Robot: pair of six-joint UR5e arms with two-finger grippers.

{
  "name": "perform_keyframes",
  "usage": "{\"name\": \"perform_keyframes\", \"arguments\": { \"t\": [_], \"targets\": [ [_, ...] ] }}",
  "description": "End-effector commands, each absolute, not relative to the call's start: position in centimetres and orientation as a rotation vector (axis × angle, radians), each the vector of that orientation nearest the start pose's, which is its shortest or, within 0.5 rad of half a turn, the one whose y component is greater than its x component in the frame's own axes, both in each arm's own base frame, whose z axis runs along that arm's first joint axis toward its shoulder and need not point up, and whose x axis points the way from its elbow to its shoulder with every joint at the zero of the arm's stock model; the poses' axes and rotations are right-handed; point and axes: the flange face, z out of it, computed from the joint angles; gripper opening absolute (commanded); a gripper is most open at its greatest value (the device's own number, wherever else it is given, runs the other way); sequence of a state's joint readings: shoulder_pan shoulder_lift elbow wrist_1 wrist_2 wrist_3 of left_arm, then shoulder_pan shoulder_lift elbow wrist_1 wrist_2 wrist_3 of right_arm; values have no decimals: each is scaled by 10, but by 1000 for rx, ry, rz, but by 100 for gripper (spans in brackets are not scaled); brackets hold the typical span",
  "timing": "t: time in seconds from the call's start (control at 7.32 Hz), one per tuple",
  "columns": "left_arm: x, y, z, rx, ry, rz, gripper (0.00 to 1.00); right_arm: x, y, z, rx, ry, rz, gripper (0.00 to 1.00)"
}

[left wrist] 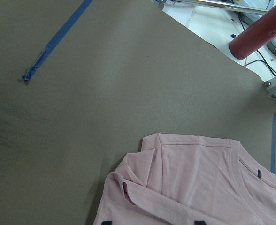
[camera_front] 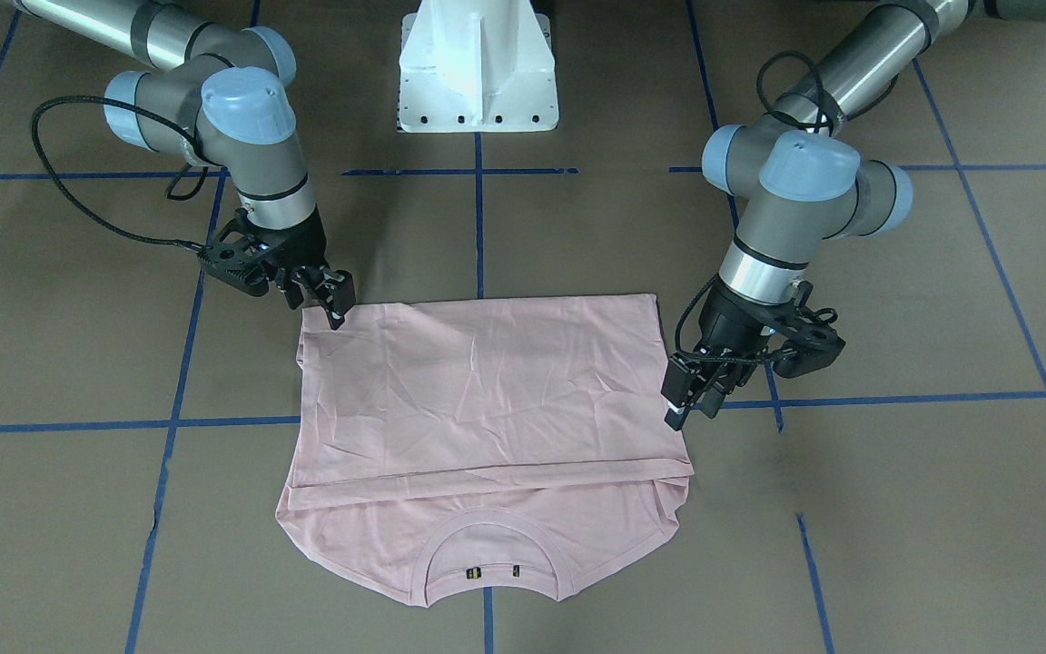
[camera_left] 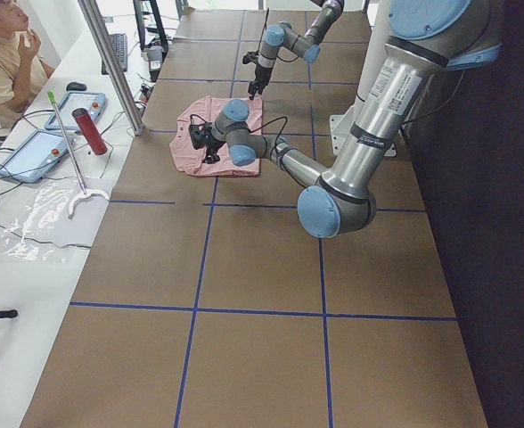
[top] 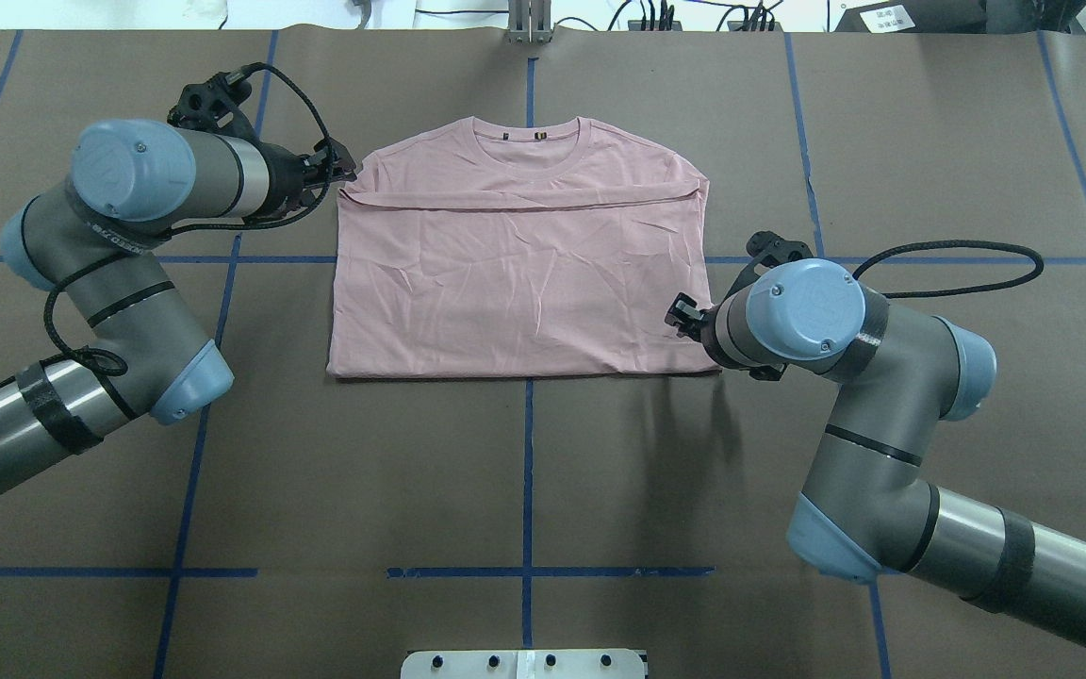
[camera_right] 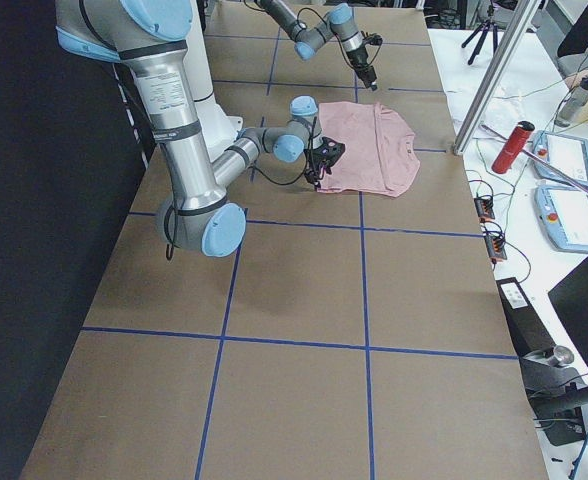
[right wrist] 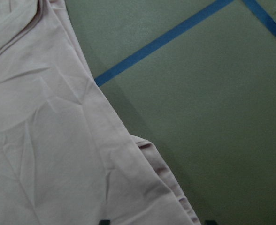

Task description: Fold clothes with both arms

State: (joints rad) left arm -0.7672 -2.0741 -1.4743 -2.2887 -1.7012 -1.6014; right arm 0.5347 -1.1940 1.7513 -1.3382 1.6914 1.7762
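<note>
**Item 1, shirt** (top: pixel 524 283). One, pale pink. You had it flat on the desk (top: pixel 543 471) between the two pincers. Its lower half was folded up over the chest, plain side up and lightly creased. The folded hem ran across from just beside the left pincer. The collar (top: pixel 532 141) lay past that hem, on the side away from the robot, uncovered.

**Item 2, left pincer** (camera_front: pixel 691 409). Released, with jaws wide apart in its wrist view and nothing between them. It stood at the shirt's side edge, near the end of the hem. Its tips did not touch the cloth.

**Item 3, right pincer** (camera_front: pixel 323 300). Released, with jaws apart and empty. It stood at the opposite side edge, by the folded corner nearest the robot. Stacked cloth edges showed below it.

**Item 4, arms.** Left arm (camera_front: pixel 814 182) and right arm (camera_front: pixel 241 127), each grey with blue caps and a black cable.

**Item 5, tape** (top: pixel 528 453). Blue grid lines on the desk. One line ran under the shirt, midway between the pincers.

**Item 6, base** (camera_front: pixel 478 68). White, behind both pincers and between the arms.

**Item 7, red cylinder** (left wrist: pixel 264 28). It stood beyond the left pincer, off the desk on a white side table (camera_left: pixel 30 232). A person (camera_left: pixel 4 62) sat there.
</note>
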Motion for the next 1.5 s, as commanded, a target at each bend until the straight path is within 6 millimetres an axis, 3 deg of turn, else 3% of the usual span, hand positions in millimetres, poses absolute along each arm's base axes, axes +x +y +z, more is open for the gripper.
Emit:
{"name": "perform_keyframes", "arguments": {
  "t": [0.0,0.14,0.27,0.55,0.82,1.23,1.37],
  "targets": [
    [419,-571,333,301,1109,-636,66,-477,-422,362,0,-793,650,70],
    [419,-571,332,301,1111,-634,66,-477,-422,362,0,-792,650,67],
    [419,-571,332,301,1111,-637,66,-477,-421,362,-2,-793,651,55],
    [419,-571,331,301,1112,-635,66,-477,-421,363,-2,-791,651,20],
    [418,-571,329,303,1115,-636,66,-477,-421,362,-1,-794,649,0],
    [418,-571,329,301,1115,-635,65,-469,-414,346,-35,-837,627,0],
    [415,-570,322,304,1128,-636,66,-441,-390,355,-62,-848,608,0]
  ]
}}
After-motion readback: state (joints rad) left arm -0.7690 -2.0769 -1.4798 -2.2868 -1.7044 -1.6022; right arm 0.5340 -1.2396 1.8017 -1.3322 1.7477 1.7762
